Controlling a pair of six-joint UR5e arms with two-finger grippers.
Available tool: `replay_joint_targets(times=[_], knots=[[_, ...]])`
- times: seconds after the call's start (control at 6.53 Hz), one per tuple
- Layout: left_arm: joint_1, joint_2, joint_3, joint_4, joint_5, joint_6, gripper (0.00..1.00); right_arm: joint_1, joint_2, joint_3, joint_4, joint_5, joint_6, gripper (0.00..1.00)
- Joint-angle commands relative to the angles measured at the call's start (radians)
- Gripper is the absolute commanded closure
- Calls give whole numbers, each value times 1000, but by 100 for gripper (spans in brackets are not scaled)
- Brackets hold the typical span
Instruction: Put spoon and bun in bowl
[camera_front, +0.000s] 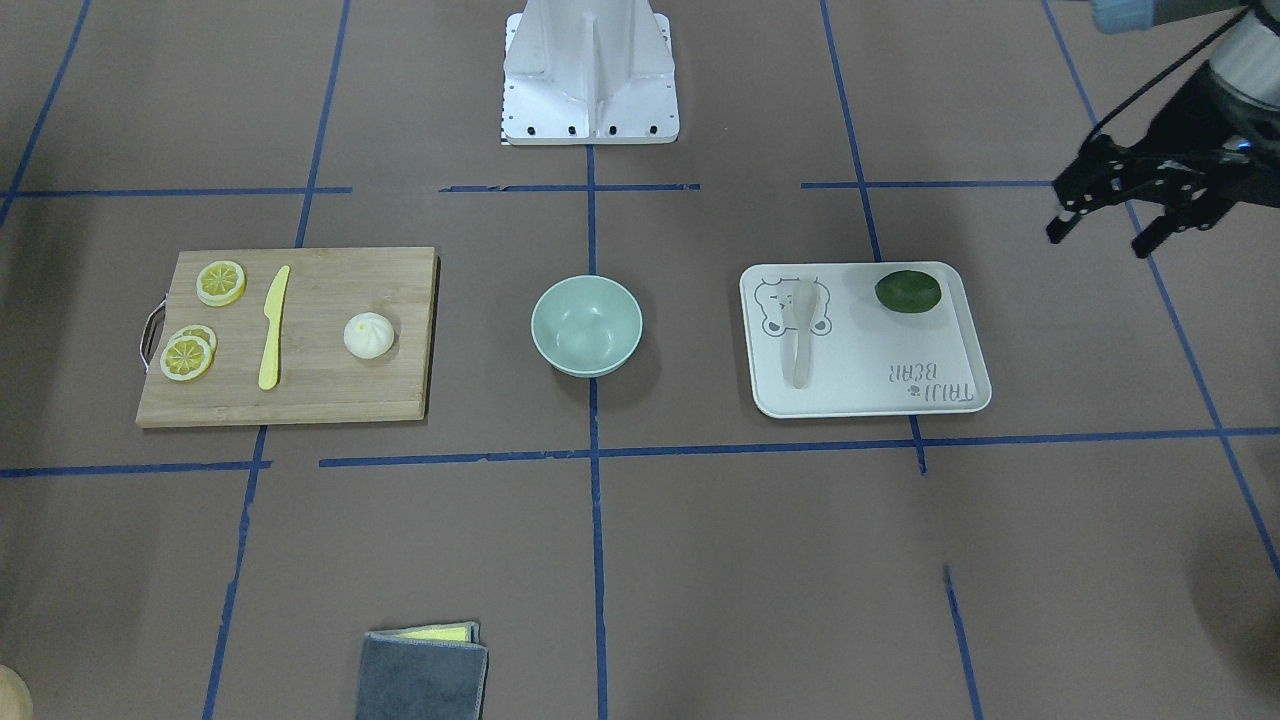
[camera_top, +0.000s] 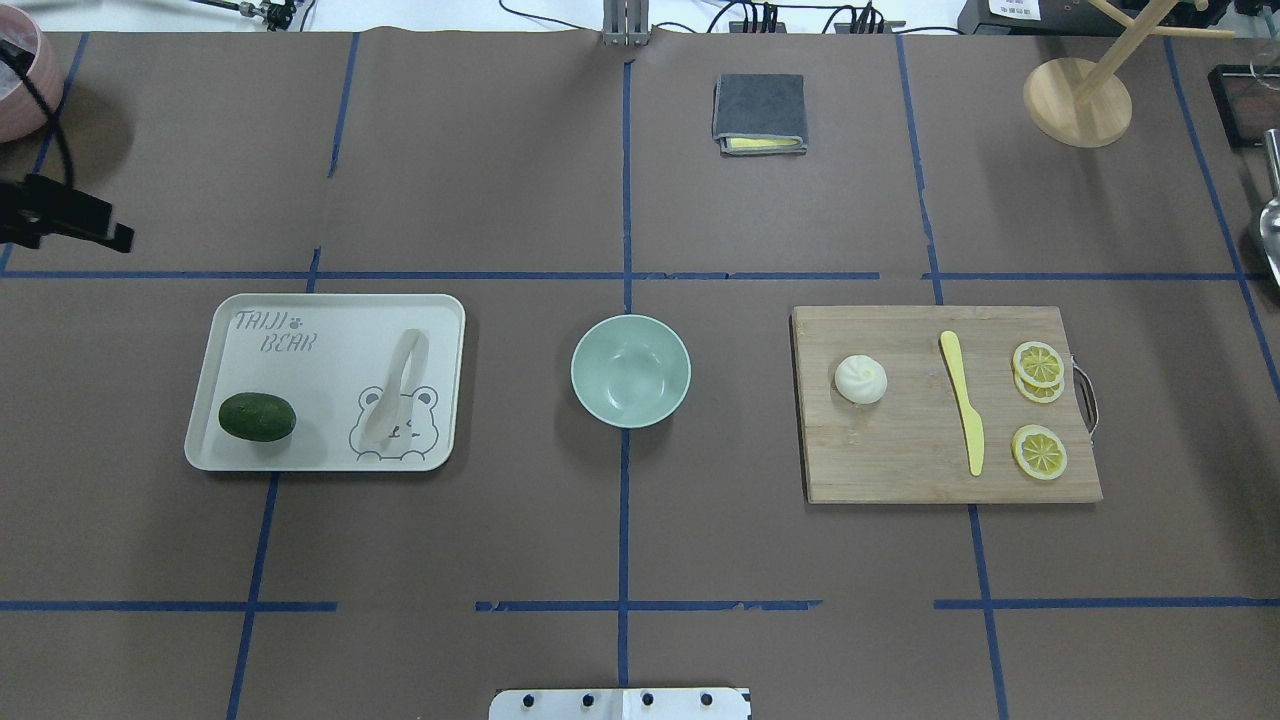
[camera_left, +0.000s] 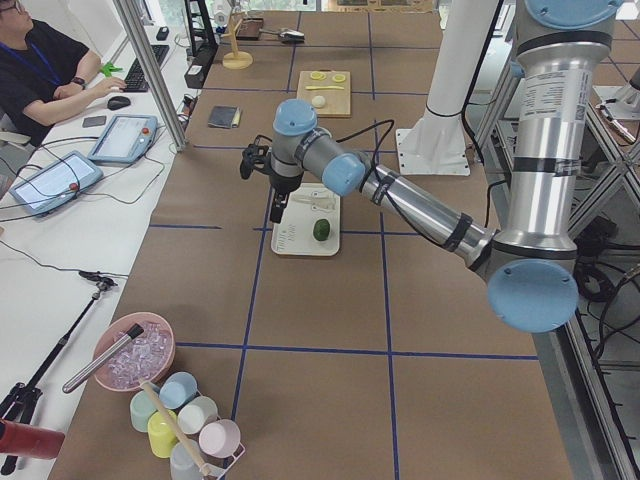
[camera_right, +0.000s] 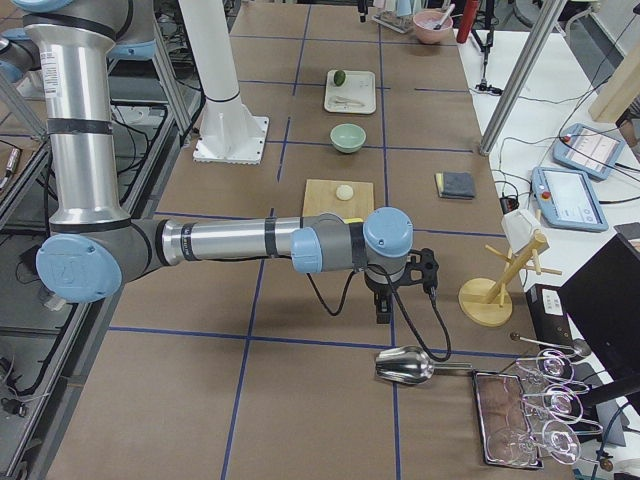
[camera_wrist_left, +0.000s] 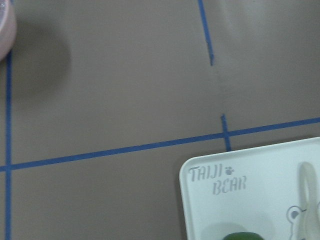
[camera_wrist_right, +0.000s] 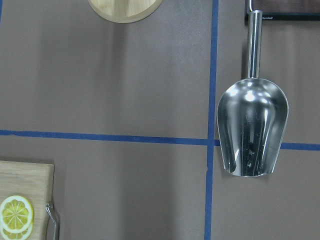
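Spoon (camera_front: 800, 335): on tray (camera_front: 950, 345), well apart from left claw (camera_front: 1100, 232).
Left claw: spread, empty, at the bench's left end.
Bun (camera_front: 369, 335): well apart from right claw (camera_right: 384, 310).
Right claw: spread, empty.

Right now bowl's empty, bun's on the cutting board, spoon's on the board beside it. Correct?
Not quite. The spoon lies on the bear-print tray, not the board; the overhead view shows it. The bowl is empty, and the bun is on the cutting board.

Matt brown paper table cover (camera_top: 480, 180), bare-grained wooden cutting board (camera_top: 900, 450), smooth matt plastic-looking bowl (camera_top: 630, 375), folded grey cloth (camera_top: 760, 105), and a polished, mirror-glossy metal scoop (camera_wrist_right: 252, 127).
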Motion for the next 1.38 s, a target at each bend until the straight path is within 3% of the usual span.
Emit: replay_joint_targets(times=[0.0,0.15,0.46,0.92,1.23], knots=[[290,-199,108,-3,218,-292,0,-28,4,-1,1,2,16,0],[348,-260,184,-10,254,-335,1,-28,4,2,1,3,13,0],[388,-245,303,-134,325,-331,4,-29,10,3,24,3,16,0],[410,-242,408,-234,325,-323,5,-29,12,11,24,5,33,0],[410,-239,428,-236,325,-322,6,-31,12,17,24,5,37,0]])
